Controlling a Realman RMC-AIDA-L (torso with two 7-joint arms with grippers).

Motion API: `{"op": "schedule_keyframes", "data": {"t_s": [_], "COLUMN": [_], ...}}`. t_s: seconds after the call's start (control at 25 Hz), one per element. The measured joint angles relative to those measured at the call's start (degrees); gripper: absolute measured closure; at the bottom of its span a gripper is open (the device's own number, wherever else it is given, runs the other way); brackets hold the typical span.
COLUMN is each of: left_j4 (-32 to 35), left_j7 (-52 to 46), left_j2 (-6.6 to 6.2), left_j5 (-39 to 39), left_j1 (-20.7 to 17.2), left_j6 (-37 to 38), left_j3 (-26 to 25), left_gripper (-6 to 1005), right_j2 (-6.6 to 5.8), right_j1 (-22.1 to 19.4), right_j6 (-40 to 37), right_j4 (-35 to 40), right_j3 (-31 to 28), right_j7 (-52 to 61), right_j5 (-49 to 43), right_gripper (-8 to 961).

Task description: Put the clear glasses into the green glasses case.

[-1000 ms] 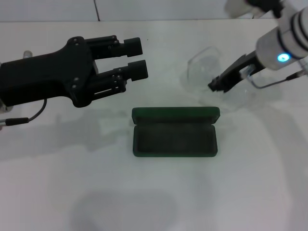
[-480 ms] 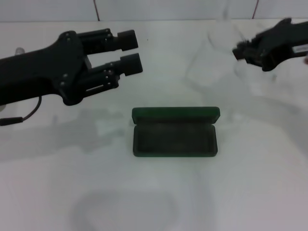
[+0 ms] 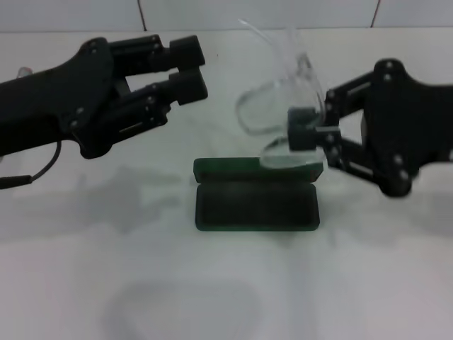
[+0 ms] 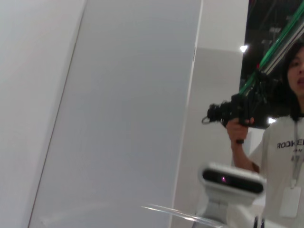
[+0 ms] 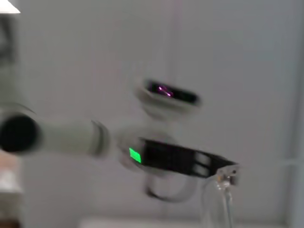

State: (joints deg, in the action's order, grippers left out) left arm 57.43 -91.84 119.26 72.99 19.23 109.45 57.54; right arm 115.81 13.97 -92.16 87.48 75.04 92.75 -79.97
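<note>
- The clear glasses (image 3: 279, 117) are lifted in the air above the back edge of the green glasses case (image 3: 256, 205), not touching it as far as I can see. Their front hangs low near the lid, and one long temple arm points up and away toward the far left.
- The glasses are of fully transparent plastic, with curved, squarish lenses and thin clear arms.
- The right tool (image 3: 309, 133) has its fingers clamped on the glasses frame, on the right side of it, just above the right end of the case.
- The case lies open on the white table (image 3: 226, 283), with its long axis running left to right. The lid (image 3: 258, 168) stands at the far side, and the dark lined tray faces up. It is a dark green rectangle with rounded corners. No lettering can be read on it.
- The left tool (image 3: 187, 69) hovers over the table to the far left of the case, well apart from it, with fingers apart and holding nothing.
- In the left wrist view, a person (image 4: 285, 142) wears a white shirt with letters starting "ROOKE" and holds a black camera (image 4: 235, 110).
</note>
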Motion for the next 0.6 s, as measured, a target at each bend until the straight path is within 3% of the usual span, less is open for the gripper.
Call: {"op": "schedule_keyframes", "data": {"t_s": [0.24,0.6], "left_j4": [-0.4,-0.6], "left_j7": [0.4,0.7], "left_j2": [0.3,0.43], "left_j5": [-4.5,-8.5], "left_j1": [-0.6,-1.2], "left_j6": [0.0,0.0], "left_j3": [1.3,2.4], "left_gripper": [625,694], "right_j2": [0.02,0.26], "right_j1": [3.0,7.5], "right_j6": [-5.2,-6.5], "right_j4": [-15.7,-26.8], "right_j3": [0.6,3.2], "right_j7": [-9.7,-14.2], "right_j5": [7.1,9.1], "right_gripper": [857,857]}}
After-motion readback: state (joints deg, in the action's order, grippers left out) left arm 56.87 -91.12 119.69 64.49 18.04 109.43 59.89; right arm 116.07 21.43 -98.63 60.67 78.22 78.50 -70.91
